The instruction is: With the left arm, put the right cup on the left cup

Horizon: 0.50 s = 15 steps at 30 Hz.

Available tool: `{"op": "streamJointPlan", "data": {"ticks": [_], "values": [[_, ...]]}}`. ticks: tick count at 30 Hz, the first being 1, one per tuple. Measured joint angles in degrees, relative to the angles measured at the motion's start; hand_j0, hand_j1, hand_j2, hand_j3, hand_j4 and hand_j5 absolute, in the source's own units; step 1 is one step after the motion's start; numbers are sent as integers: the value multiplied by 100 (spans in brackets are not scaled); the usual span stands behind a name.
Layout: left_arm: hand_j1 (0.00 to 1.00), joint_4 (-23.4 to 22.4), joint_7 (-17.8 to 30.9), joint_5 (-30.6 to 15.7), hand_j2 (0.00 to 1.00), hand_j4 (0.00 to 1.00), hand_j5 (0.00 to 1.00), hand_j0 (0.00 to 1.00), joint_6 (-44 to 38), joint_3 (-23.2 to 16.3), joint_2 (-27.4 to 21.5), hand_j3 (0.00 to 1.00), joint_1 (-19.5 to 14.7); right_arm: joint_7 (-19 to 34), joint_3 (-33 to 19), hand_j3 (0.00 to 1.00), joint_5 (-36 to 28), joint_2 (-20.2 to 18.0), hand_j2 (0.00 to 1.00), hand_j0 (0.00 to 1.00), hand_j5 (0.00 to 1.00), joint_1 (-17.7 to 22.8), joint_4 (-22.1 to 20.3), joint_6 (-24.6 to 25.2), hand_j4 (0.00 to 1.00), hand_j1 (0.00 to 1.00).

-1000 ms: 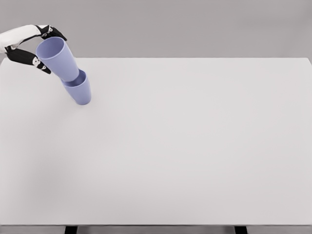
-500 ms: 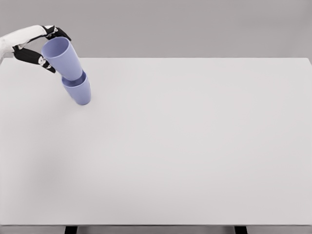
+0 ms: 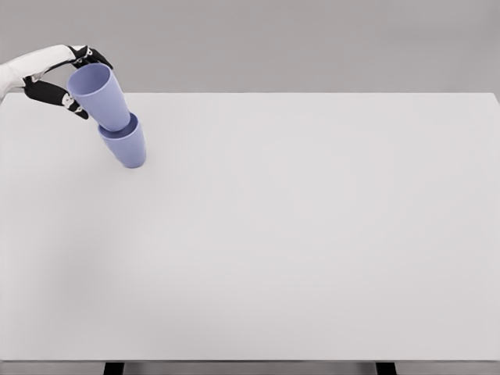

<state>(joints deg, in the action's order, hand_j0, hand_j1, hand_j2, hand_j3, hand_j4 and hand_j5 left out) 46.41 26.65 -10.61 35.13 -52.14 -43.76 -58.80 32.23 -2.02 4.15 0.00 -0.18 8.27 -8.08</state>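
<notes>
Two light purple cups stand stacked at the table's far left. The lower cup (image 3: 126,147) rests on the table, leaning to the left. The upper cup (image 3: 101,95) sits with its base inside the lower one, tilted the same way, its open mouth facing up and left. My left hand (image 3: 88,84) reaches in from the upper left edge. Its black-tipped fingers (image 3: 56,93) straddle the upper cup near its rim, shut on it. The right arm is out of view.
The white table (image 3: 297,226) fills most of the view, with its far edge just behind the cups and its front edge near the bottom of the picture. Two dark table legs show below the front edge.
The upper cup has swung a little more upright and shifted slightly right, settling deeper into the lower cup. My left hand followed it. The lower cup has barely moved.
</notes>
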Motion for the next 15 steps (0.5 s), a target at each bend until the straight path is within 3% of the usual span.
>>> {"op": "streamJointPlan", "data": {"ticks": [15], "values": [[54,-209,-6,73,54,54,54,54,0,-4,158,54,-9,0,0,100,0,0,100,100,100,0,1,2,100,100]]}}
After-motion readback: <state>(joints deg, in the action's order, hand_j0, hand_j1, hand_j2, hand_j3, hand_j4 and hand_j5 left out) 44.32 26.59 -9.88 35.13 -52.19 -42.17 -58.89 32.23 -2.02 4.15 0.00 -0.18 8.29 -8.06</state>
